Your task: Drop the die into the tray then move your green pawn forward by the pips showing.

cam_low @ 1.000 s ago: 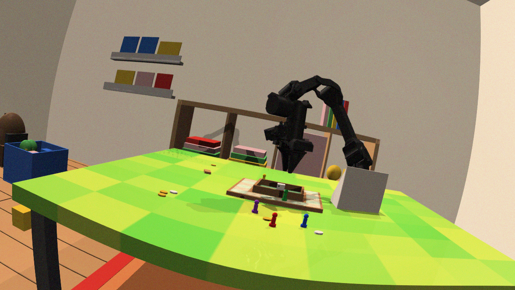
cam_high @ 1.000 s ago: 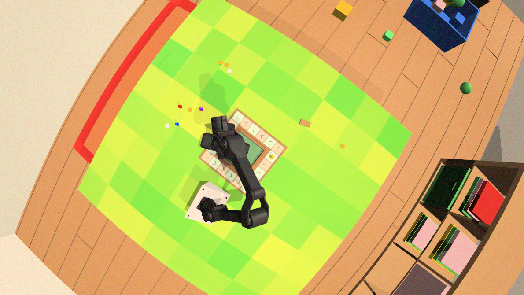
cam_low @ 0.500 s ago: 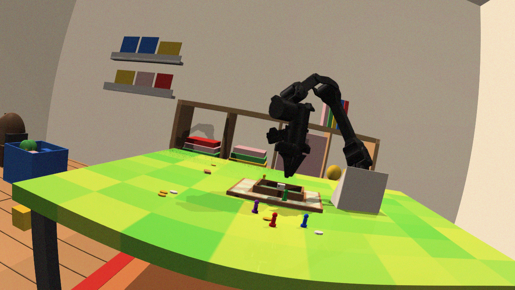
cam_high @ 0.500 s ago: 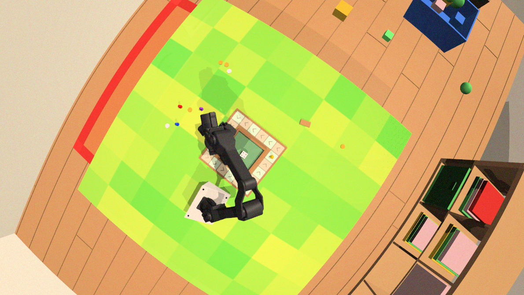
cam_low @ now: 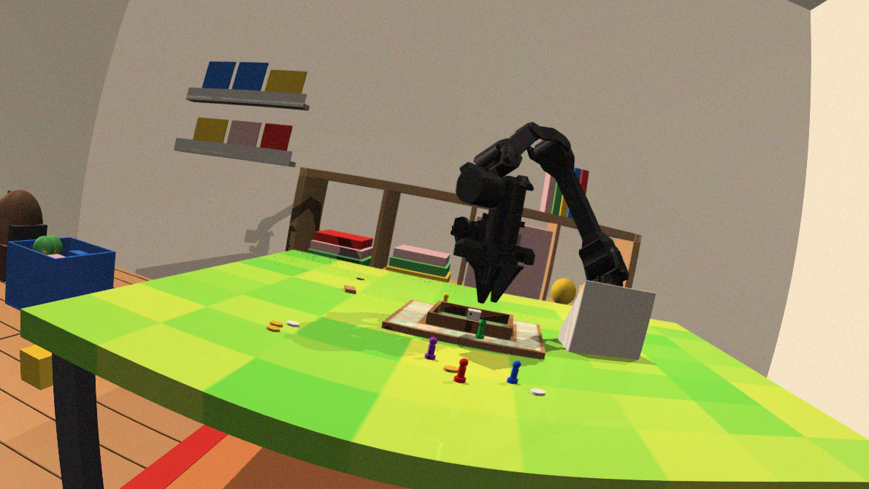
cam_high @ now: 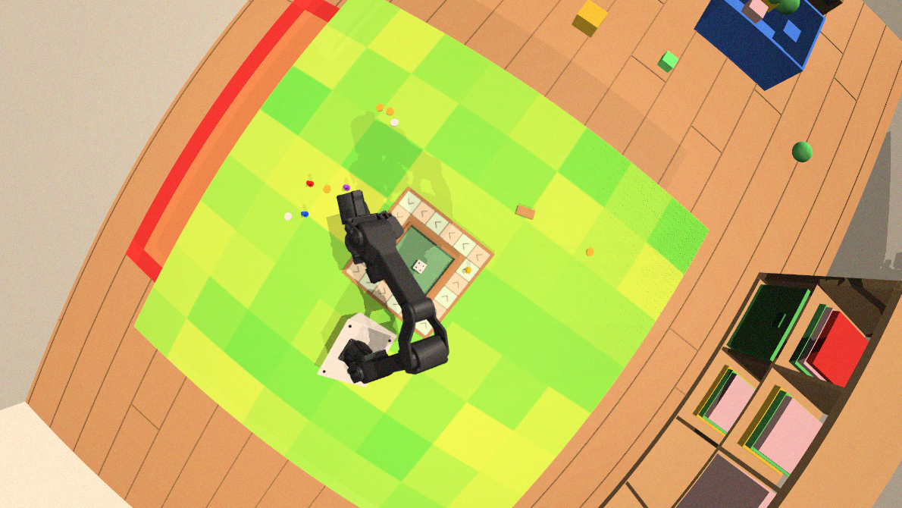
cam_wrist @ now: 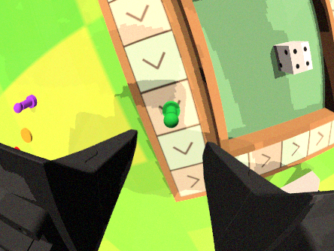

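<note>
Around me the walls [cam_low: 669,121] are plain beige-grey. Two grey wall shelves [cam_low: 246,97] carry blue, yellow, pink and red blocks. A brown bookshelf [cam_low: 386,228] holding stacked books stands behind my green checkered worktop [cam_low: 182,340]. The wooden plank floor [cam_high: 725,158] has a red stripe [cam_high: 208,126] and a blue bin [cam_low: 54,276].

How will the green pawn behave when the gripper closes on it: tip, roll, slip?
The green pawn stands upright, slim with a round head, so an off-centre touch probably tips it. Once down, it may roll. The open gripper hovers above it, holding nothing.
</note>
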